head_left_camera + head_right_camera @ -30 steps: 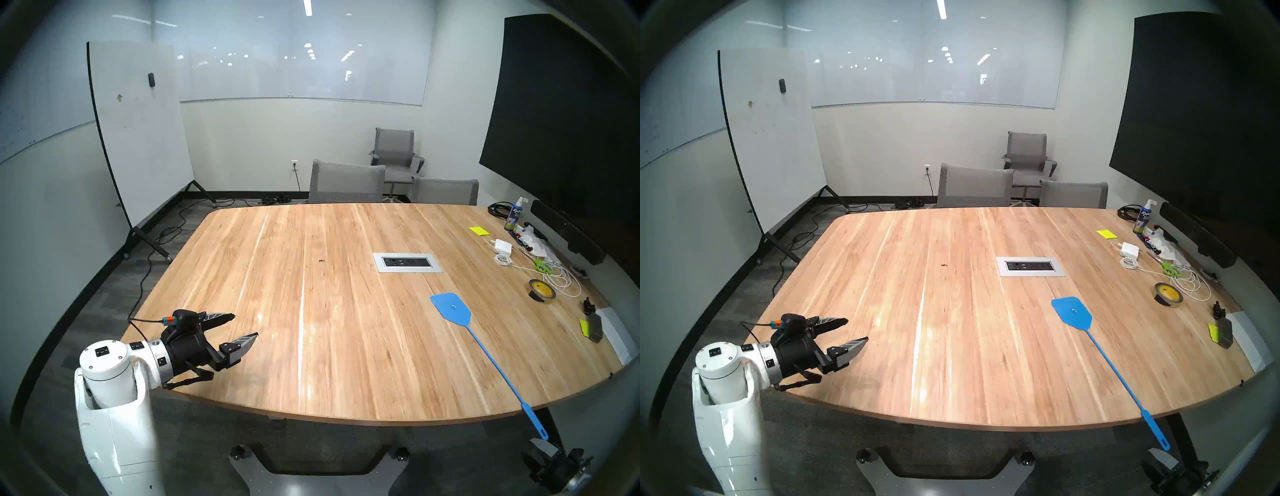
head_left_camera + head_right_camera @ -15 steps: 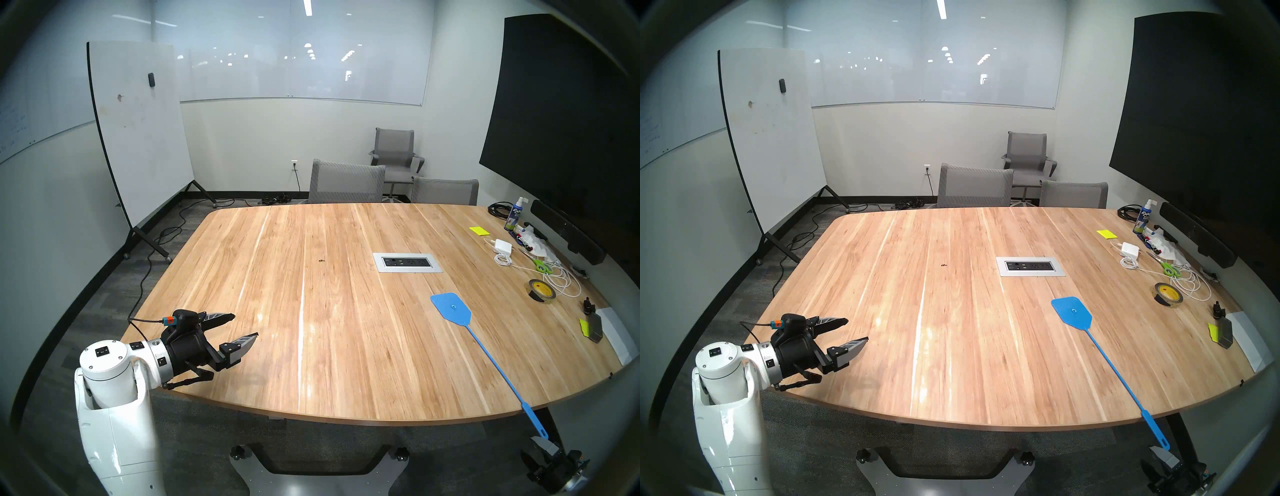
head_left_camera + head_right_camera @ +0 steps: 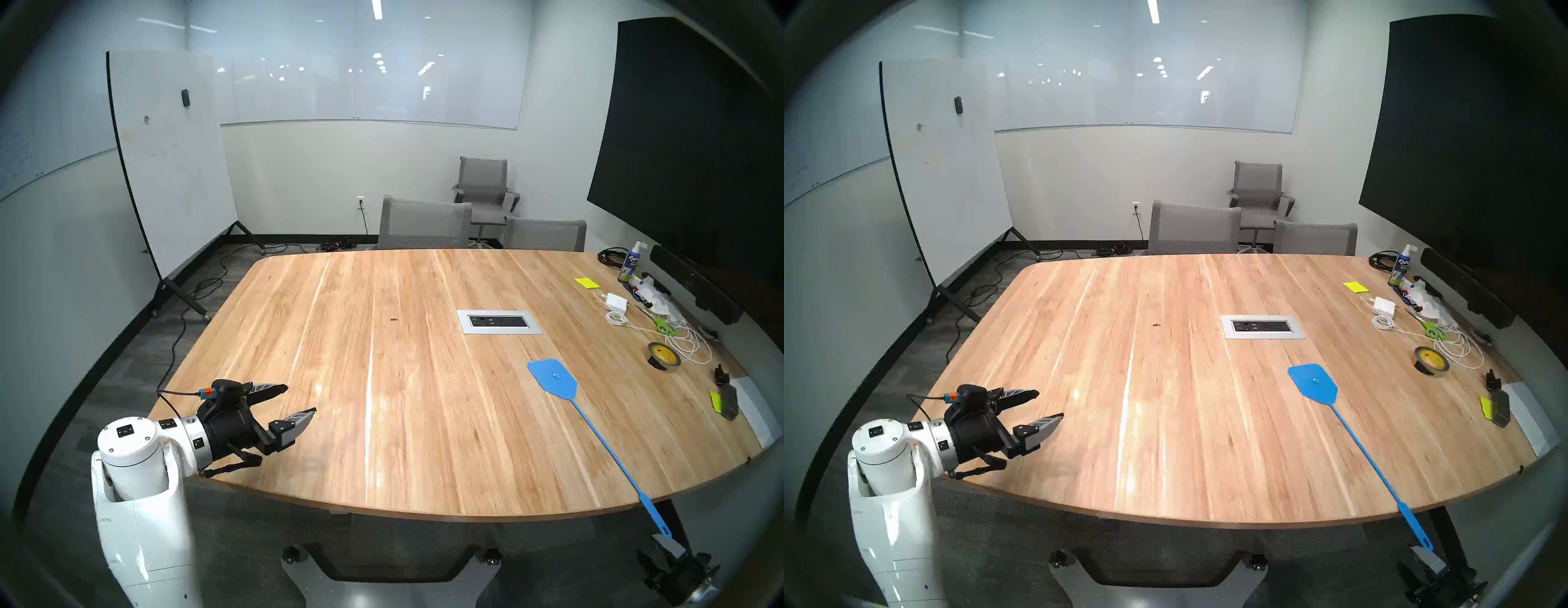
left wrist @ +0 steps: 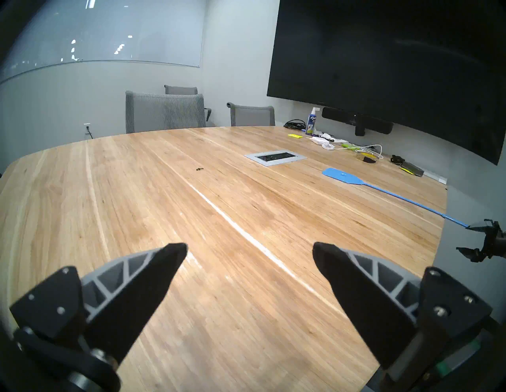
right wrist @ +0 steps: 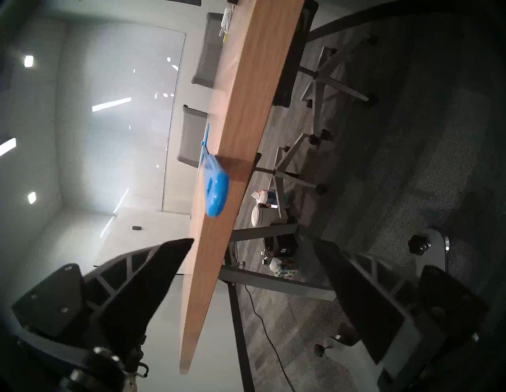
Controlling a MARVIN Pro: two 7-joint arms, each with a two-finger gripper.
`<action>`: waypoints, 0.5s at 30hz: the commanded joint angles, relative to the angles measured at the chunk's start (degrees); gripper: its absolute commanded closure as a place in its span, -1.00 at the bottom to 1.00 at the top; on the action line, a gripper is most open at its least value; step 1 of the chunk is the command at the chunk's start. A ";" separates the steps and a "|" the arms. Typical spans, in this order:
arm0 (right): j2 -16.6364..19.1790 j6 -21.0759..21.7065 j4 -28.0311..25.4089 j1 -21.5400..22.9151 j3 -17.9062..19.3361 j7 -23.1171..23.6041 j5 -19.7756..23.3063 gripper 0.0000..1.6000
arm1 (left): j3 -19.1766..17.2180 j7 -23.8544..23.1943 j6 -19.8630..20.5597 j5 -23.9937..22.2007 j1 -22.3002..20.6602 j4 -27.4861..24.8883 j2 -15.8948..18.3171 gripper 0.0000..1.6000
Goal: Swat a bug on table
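The bug (image 3: pixel 394 319) (image 3: pixel 1156 325) (image 4: pixel 200 169) is a tiny dark speck near the middle of the light-wood table (image 3: pixel 382 424), left of the outlet panel. A blue swatter (image 3: pixel 553 376) (image 3: pixel 1313 381) lies flat on the right. Its long handle runs over the table's front right edge, and its end (image 5: pixel 216 189) hangs in the air. My right gripper (image 3: pixel 649 547) (image 4: pixel 463 237) (image 5: pixel 253 242) is open and empty, below the table edge just short of that handle end. My left gripper (image 3: pixel 300 399) (image 4: pixel 249 246) hovers open and empty over the front left corner.
A silver outlet panel (image 3: pixel 499 322) is set in the table. Along the right edge lie a tape roll (image 3: pixel 664 356), green scissors (image 3: pixel 662 326), a charger with white cables (image 3: pixel 616 302) and a spray bottle (image 3: pixel 631 263). Grey chairs (image 3: pixel 424 223) stand at the far side.
My right gripper has crept slightly right and down beneath the swatter's handle end. The left arm, the swatter and the bug have not moved.
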 commanded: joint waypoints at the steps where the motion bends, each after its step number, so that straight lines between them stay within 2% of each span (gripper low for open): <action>1: 2.19 -1.15 -0.69 0.09 -0.62 6.10 1.32 -1.00 | 0.12 -0.13 -0.15 -0.11 -0.14 -0.79 -0.01 -1.00; 15: 3.57 -2.27 -0.08 1.41 -1.94 7.72 1.72 -1.00 | 0.04 -0.26 -0.18 0.03 -0.20 -0.81 -0.13 -1.00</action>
